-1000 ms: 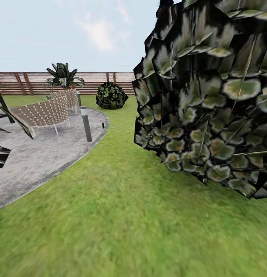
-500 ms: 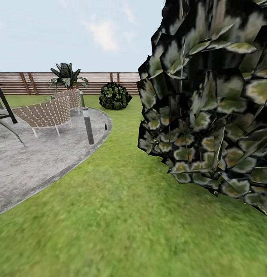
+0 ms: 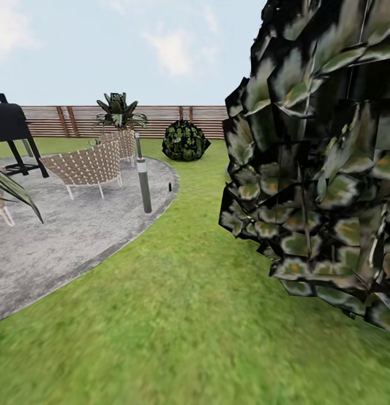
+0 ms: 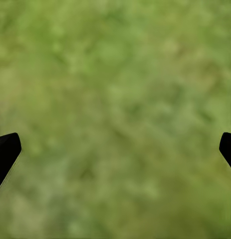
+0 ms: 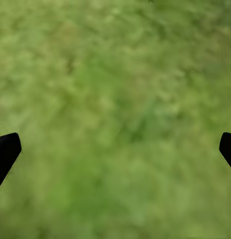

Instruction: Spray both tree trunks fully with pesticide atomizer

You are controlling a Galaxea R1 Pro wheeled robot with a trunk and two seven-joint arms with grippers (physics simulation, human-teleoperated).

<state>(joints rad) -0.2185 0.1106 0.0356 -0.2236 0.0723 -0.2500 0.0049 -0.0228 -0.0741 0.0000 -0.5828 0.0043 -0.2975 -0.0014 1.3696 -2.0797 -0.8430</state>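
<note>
I am on the garden's lawn (image 3: 178,315). The pesticide atomizer is in view, but both trees with their trunks are out of view. In the left wrist view my left gripper (image 4: 115,149) is open, its black fingertips (image 4: 5,152) far apart over bare grass with nothing between them. My right gripper (image 5: 115,149) is likewise open over grass, with its fingertips (image 5: 5,149) at the picture's edges.
A big dark leafy bush (image 3: 318,169) stands close on the right. On the left lies the grey paved patch (image 3: 60,242) with a lamp post (image 3: 143,183), woven chairs (image 3: 88,166), a black stand (image 3: 12,132) and the tiny dark pesticide atomizer. Further back are a round bush (image 3: 185,140), a palm (image 3: 119,112) and the fence (image 3: 161,119).
The whole head picture has shifted to the right, so the camera has turned left. The black stand has come into view at the left, and the big bush fills less of the picture.
</note>
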